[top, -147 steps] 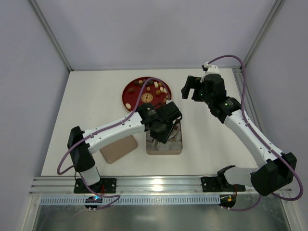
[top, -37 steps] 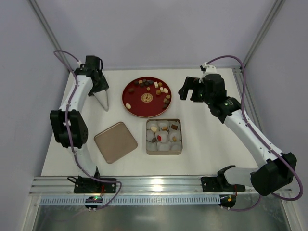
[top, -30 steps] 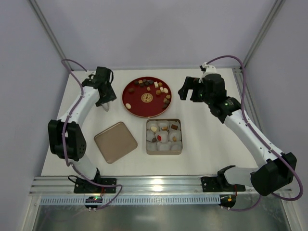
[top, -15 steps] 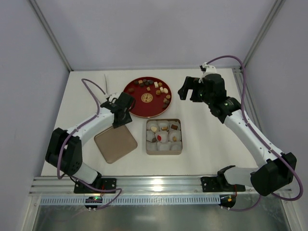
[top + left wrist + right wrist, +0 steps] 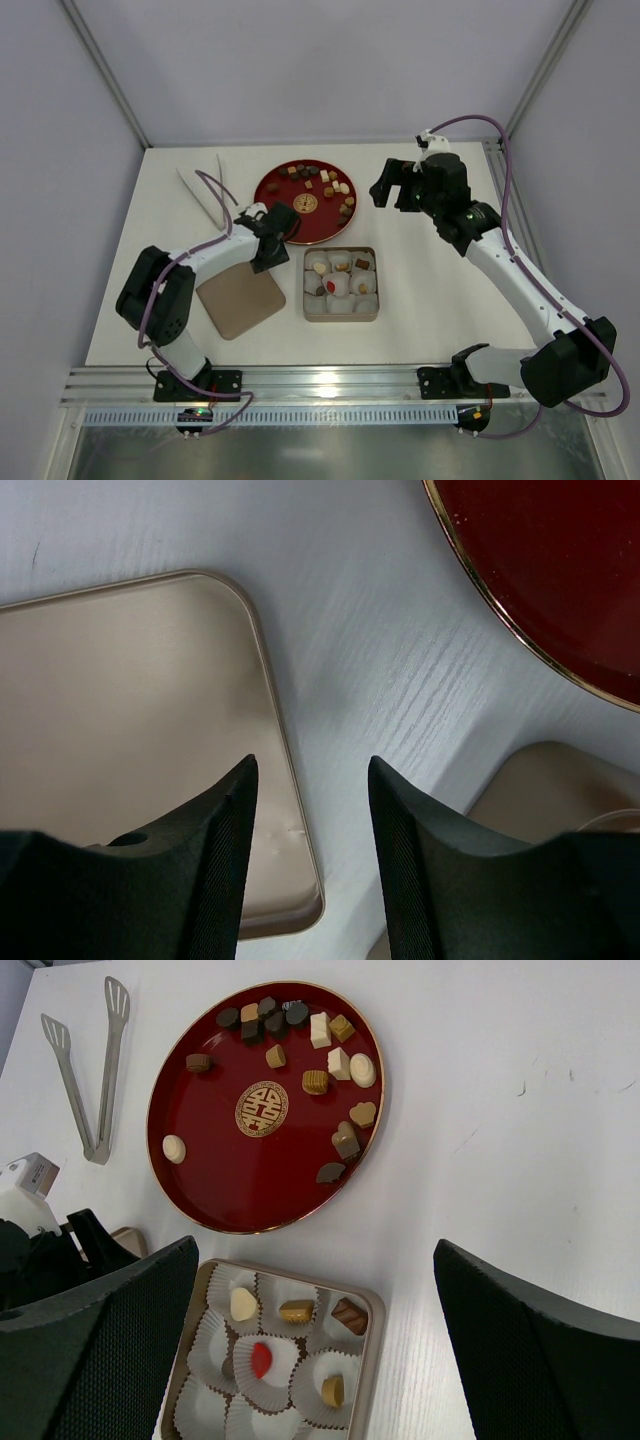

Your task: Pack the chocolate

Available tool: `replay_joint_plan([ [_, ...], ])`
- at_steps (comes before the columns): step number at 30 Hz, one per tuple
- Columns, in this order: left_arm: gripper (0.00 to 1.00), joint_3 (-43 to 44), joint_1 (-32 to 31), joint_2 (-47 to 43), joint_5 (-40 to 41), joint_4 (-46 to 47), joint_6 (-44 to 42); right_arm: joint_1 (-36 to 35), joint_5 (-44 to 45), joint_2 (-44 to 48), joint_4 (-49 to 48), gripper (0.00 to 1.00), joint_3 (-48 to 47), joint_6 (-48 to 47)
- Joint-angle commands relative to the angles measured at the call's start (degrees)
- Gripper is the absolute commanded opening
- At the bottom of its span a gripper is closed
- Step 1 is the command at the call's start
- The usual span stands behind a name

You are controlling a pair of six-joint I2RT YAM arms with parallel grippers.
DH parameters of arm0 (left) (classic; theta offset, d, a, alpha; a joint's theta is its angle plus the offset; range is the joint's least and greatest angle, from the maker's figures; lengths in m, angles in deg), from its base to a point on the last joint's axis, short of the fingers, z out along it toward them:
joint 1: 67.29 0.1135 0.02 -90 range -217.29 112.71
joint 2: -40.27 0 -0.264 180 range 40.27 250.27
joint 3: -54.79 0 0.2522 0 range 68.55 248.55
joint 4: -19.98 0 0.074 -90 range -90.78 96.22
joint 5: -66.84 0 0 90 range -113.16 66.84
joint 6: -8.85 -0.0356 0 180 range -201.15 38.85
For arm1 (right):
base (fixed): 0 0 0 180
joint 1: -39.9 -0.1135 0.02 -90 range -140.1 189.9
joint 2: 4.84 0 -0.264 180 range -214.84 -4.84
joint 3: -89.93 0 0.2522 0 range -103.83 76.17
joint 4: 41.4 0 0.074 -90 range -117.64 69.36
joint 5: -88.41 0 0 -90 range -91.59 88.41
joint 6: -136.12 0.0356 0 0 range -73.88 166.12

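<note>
Now, left tool (image 5: 310,772): we see it half-open, empty, over the lid (image 5: 120,730) edge.
Chocolate (image 5: 315,1081): far-right of it, on the red plate (image 5: 225,1175).
Right tool (image 5: 392,186): wide open, empty.

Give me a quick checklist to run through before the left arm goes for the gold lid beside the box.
1. Left gripper empty, jaws apart: ok.
2. Lid edge lined up under the gap between the jaws: ok. Contact: cannot tell.
3. Tongs lying at the table's far left, out of the arm's way: ok.
4. Right gripper open, held away from the box: ok.
5. All paper cups filled: not ok, several look empty.
6. Red plate cleared of chocolate: not ok, many pieces lie on it.
</note>
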Motion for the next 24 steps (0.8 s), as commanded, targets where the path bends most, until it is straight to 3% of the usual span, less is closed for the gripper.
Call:
replay_joint_plan([
  [1,0.47,0.95,-0.17,1.34,2.64,2.51,1.21,0.24,-0.40,0.93,-2.08,1.00,0.16,0.19],
  [18,0.36,-3.26,-0.70,4.78,2.20,4.80,1.65,0.16,-0.40,0.93,-2.08,1.00,0.16,0.19],
  [24,0.24,-4.05,-0.70,4.25,1.49,5.06,0.16,0.16,-0.40,1.01,-1.99,1.00,-0.10,0.27],
])
